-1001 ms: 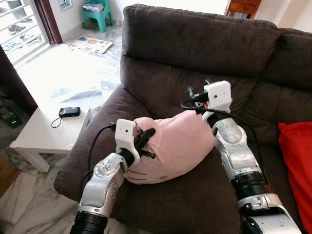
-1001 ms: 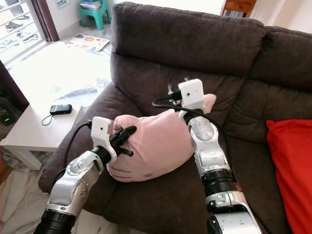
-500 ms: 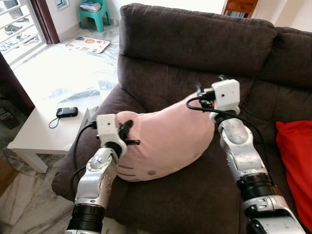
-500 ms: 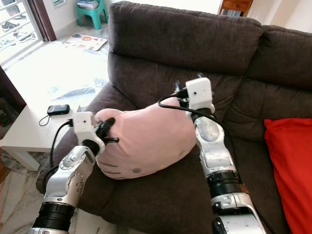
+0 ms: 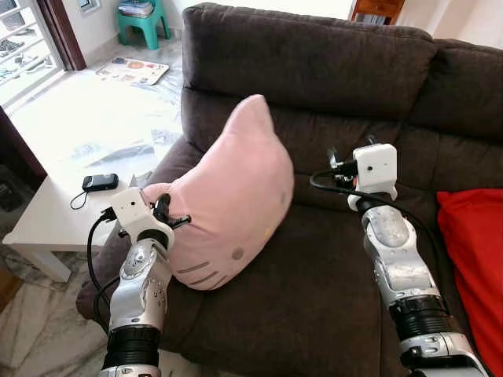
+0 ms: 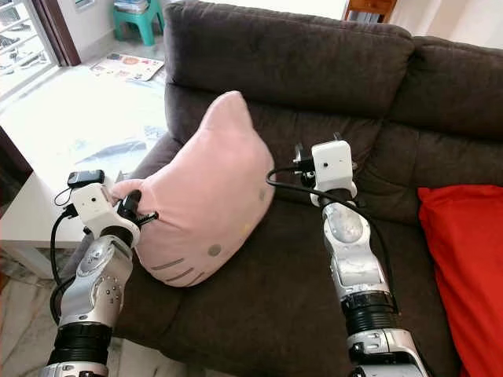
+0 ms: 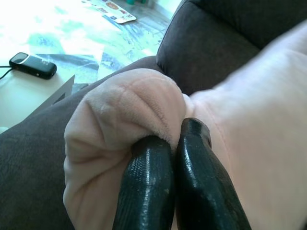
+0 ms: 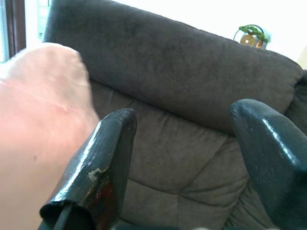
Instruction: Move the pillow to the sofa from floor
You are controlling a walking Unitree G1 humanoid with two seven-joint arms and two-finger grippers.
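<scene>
A pink cat-face pillow [image 5: 233,196] stands tilted up on its edge on the dark brown sofa [image 5: 314,71], over the left seat near the armrest. My left gripper [image 5: 163,220] is shut on the pillow's lower left corner; in the left wrist view its black fingers [image 7: 148,187] pinch the plush ear [image 7: 127,108]. My right gripper [image 5: 336,163] hangs open to the right of the pillow, apart from it, above the middle seat. In the right wrist view its fingers [image 8: 103,158] spread wide with the pillow [image 8: 38,120] to one side.
A red cushion [image 5: 471,259] lies on the sofa's right seat. A white low table [image 5: 47,212] with a black device [image 5: 100,182] and cable stands left of the armrest. Bright tiled floor, a mat and a green stool [image 5: 139,17] lie beyond.
The pillow has swung from lying flat to standing up on its edge, shifting left. My right gripper has let go of it and moved right. The left gripper keeps its hold, lower and further left.
</scene>
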